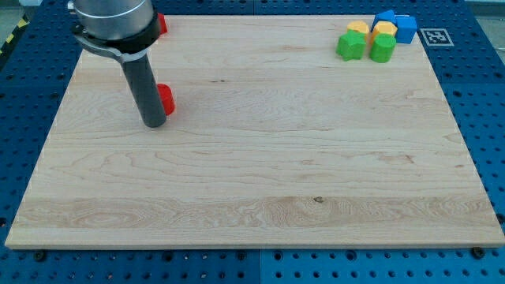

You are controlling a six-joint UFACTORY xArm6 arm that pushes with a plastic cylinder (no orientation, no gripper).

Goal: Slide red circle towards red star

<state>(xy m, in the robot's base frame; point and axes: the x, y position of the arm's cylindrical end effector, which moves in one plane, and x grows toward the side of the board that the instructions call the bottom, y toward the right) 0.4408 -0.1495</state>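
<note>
Camera view, single entry.

Item: my tip [154,124], plain rod, no claw to spread or pinch. It stands at the board's ten o'clock.

Item: red block [165,98], touching the rod at its two o'clock, mostly masked; shape unreadable, so which red piece it is I cannot tell.

Item: second red block [161,23], at twelve o'clock from the first, largely hidden by the arm housing.

Handling note: I judge a slow, centred push along the line joining them is best, avoiding glancing contact.

Item: green, yellow and blue blocks [375,38], clustered at the board's one o'clock, well apart.
</note>
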